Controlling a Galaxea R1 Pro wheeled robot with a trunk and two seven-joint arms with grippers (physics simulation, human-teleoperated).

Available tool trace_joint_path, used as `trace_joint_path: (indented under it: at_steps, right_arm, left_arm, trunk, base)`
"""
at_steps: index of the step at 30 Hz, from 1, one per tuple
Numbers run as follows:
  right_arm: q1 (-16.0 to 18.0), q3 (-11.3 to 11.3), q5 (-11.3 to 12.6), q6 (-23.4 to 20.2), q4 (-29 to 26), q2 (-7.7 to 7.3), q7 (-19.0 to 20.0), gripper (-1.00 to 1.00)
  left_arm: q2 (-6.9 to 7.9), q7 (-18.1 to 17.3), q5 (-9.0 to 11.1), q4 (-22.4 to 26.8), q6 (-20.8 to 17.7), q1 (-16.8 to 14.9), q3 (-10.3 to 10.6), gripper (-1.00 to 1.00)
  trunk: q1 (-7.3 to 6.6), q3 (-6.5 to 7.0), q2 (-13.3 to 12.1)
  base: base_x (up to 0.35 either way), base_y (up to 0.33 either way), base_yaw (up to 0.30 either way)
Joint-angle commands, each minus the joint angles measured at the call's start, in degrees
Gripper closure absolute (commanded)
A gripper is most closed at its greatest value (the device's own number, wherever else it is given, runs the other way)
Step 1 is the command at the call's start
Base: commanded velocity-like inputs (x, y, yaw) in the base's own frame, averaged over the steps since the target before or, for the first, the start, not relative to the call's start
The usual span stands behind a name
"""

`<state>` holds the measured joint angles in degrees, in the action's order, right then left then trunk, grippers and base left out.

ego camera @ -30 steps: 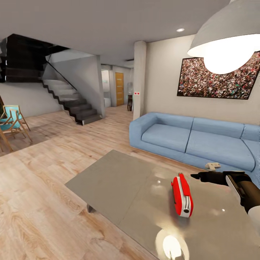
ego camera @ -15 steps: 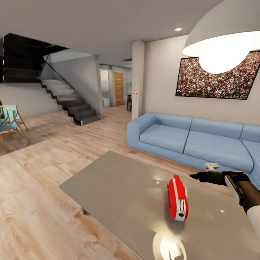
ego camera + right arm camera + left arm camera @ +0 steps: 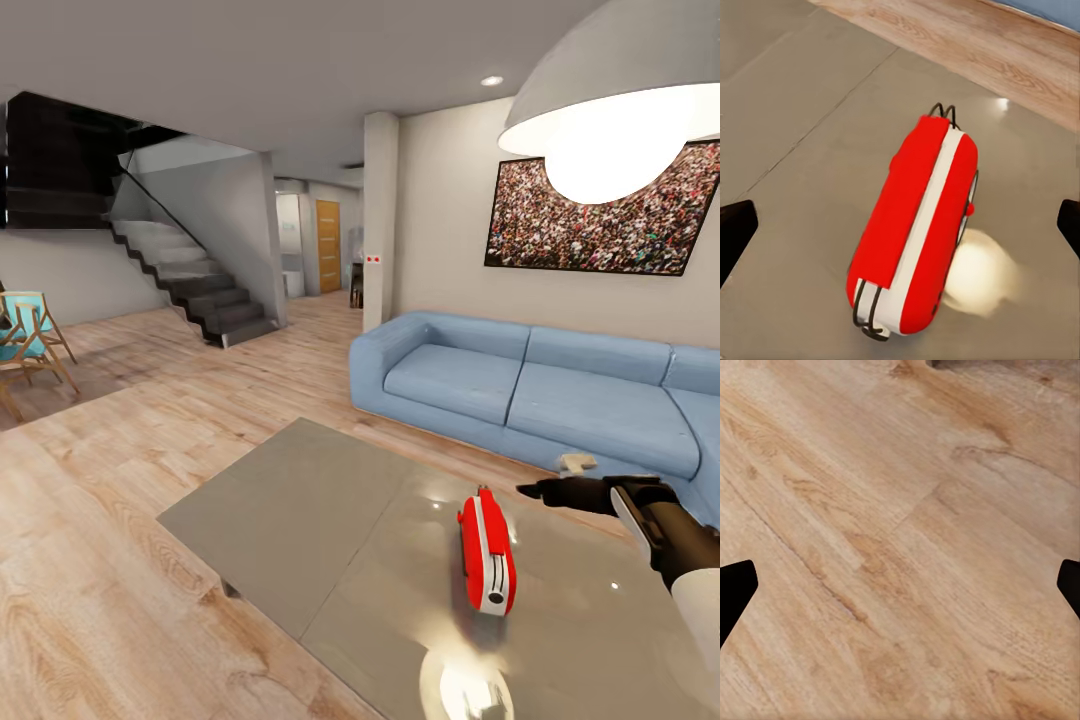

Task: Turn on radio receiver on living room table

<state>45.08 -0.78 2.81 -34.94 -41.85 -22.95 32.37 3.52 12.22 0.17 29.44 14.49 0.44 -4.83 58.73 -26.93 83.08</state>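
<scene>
The red radio receiver (image 3: 487, 550) lies on the glossy grey-beige table (image 3: 320, 500), its white band and black knob end toward me. My right gripper (image 3: 530, 490) hovers just beyond and to the right of it, above the tabletop. In the right wrist view the radio (image 3: 916, 225) lies below the open right gripper (image 3: 902, 229), whose fingertips (image 3: 735, 234) sit far apart and touch nothing. My left gripper (image 3: 900, 585) is open over bare wood floor (image 3: 900, 510).
A small white-grey flat piece is part of the right gripper. A blue sectional sofa (image 3: 520, 385) runs along the far side under the crowd picture (image 3: 600, 215). A grey pendant lamp (image 3: 620, 90) hangs at the upper right. Stairs (image 3: 200, 290) and a wooden chair (image 3: 25, 340) stand to the left.
The whole view has shifted a little, so the camera moved. The right gripper and radio keep roughly the same spacing. Both grippers hold nothing.
</scene>
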Motion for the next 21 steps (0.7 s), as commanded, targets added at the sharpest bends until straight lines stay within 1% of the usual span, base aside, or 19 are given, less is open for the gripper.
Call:
trace_joint_path:
  at_steps: [1,2,6,8,9,12,15,21]
  right_arm:
    - [0.01,0.02,-0.04,-0.05,0.04,0.53,-0.48,-1.0]
    - [0.01,0.07,-0.16,-0.28,0.09,1.72,-1.82,-1.0]
    - [0.01,0.56,-0.54,-1.03,0.18,4.95,-6.5,-1.0]
    - [0.01,1.51,-0.88,-1.24,0.83,8.8,-13.81,-1.0]
    - [0.01,2.45,-1.14,-1.11,1.86,13.18,-24.42,-1.0]
    - [0.01,2.74,-1.19,-1.1,2.22,15.32,-30.97,-1.0]
    - [0.01,2.57,-1.15,-1.29,2.26,16.0,-32.62,-1.0]
    - [0.01,2.31,-1.06,-1.45,2.17,16.18,-33.1,-1.0]
  left_arm:
    - [0.0,0.0,0.0,0.0,0.0,0.0,0.0,-1.0]
    - [-0.01,0.0,0.0,0.02,0.0,0.0,0.0,-1.0]
    - [-0.07,0.0,0.0,0.02,0.02,0.02,0.0,-1.0]
    - [-0.18,0.0,0.02,0.01,0.07,0.01,0.0,-1.0]
    - [-0.24,0.0,0.07,0.01,0.09,0.01,0.0,-1.0]
    - [-0.31,-0.04,0.08,0.0,0.09,0.03,0.02,-1.0]
    - [-0.34,-0.05,0.09,0.0,0.1,0.05,0.01,-1.0]
    - [-0.38,-0.04,0.09,0.01,0.1,0.02,0.0,-1.0]
  trunk:
    - [0.0,0.0,0.0]
    - [0.0,0.0,0.0]
    - [0.0,0.0,0.0]
    - [0.0,0.0,0.0]
    - [0.0,0.0,0.0]
    - [0.0,0.0,0.0]
    - [0.0,0.0,0.0]
    - [0.0,0.0,0.0]
  base:
    - [0.001,-0.002,0.0]
    - [0.001,-0.001,0.0]
    - [0.0,0.0,0.0]
    - [0.0,0.0,0.0]
    - [0.0,0.0,0.0]
    - [0.0,0.0,0.0]
    - [0.0,0.0,0.0]
    - [0.0,0.0,0.0]
